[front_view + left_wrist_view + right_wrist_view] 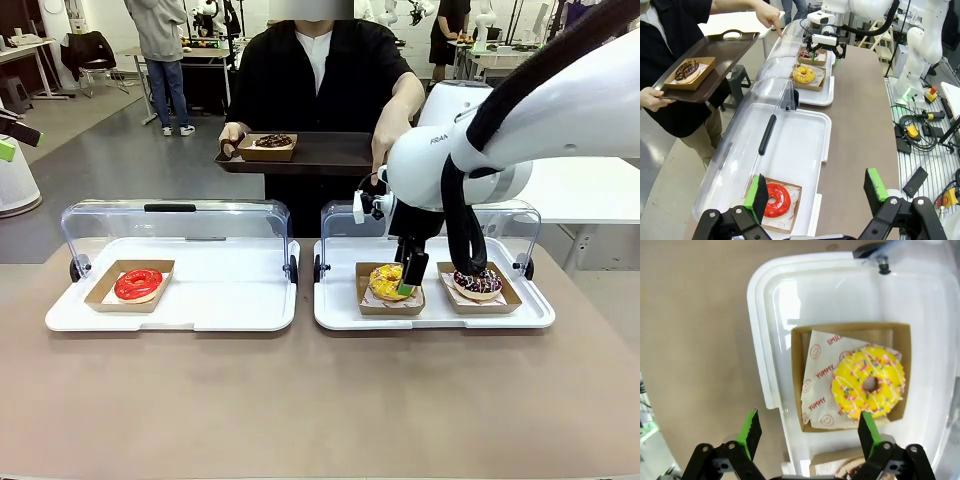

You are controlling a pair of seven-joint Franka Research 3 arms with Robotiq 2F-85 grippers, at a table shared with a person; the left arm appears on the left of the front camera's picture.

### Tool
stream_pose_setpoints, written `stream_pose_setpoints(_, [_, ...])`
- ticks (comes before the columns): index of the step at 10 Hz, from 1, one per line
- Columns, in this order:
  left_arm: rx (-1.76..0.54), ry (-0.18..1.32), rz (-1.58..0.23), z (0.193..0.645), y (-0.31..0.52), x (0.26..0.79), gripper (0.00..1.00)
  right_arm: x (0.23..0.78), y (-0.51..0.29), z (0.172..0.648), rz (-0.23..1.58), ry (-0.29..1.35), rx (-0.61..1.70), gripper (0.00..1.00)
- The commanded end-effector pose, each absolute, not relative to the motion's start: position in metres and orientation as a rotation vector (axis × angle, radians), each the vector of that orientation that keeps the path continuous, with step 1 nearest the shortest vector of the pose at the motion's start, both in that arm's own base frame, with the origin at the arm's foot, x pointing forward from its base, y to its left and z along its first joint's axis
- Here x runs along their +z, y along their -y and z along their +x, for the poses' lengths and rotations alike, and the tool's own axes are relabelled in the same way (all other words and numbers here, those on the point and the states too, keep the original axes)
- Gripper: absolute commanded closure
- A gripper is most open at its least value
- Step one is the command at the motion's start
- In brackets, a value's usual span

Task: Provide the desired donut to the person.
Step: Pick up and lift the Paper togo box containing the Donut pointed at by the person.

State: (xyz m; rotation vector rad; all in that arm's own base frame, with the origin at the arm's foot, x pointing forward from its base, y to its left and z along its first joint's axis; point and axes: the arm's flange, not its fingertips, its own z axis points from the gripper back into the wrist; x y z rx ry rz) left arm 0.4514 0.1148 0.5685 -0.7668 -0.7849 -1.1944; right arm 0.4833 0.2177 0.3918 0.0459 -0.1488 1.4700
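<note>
The person (318,70) stands at the far side holding a brown tray (330,155) that carries a chocolate donut (272,141). Their other hand (771,17) points a finger down at the right case. A yellow sprinkled donut (870,382) lies in a cardboard tray (799,375). My right gripper (809,432) hovers open just above it, with the donut off towards one finger (410,272). A dark sprinkled donut (478,283) sits beside the yellow donut (386,280). A red donut (776,200) lies below my open left gripper (817,189), which holds nothing.
Two white serving trays (250,300) (530,312) stand side by side, their clear lids (170,225) swung open at the back. The brown table runs bare along the near side. Cables and tools lie on a bench (925,135) beside the table.
</note>
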Motion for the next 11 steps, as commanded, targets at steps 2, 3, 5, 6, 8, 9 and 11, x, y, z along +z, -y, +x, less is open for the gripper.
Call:
stream_pose_setpoints(2, [-1.185, 0.782, -0.77, 0.449, -0.115, 0.569, 0.0, 0.375, -0.2, 0.476, 0.028, 0.137, 1.456, 0.0])
stream_pose_setpoints(3, [-1.185, 0.782, -0.77, 0.449, -0.115, 0.569, 0.0, 0.369, -0.199, 0.48, 0.043, 0.117, 1.469, 0.0])
stream_pose_setpoints(5, [-1.185, 0.782, -0.77, 0.449, -0.115, 0.569, 0.0, 0.358, -0.199, 0.489, 0.049, 0.082, 1.471, 0.0])
stream_pose_setpoints(6, [-1.185, 0.782, -0.77, 0.449, -0.115, 0.569, 0.0, 0.354, -0.2, 0.491, 0.045, 0.068, 1.478, 0.0])
stream_pose_setpoints(8, [-1.185, 0.782, -0.77, 0.449, -0.115, 0.569, 0.0, 0.346, -0.201, 0.489, 0.035, 0.026, 1.48, 0.0])
stream_pose_setpoints(9, [-1.185, 0.782, -0.77, 0.449, -0.115, 0.569, 0.0, 0.344, -0.2, 0.488, 0.03, 0.018, 1.48, 0.0])
stream_pose_setpoints(11, [-1.185, 0.782, -0.77, 0.449, -0.115, 0.569, 0.0, 0.343, -0.199, 0.486, 0.029, 0.003, 1.485, 0.0])
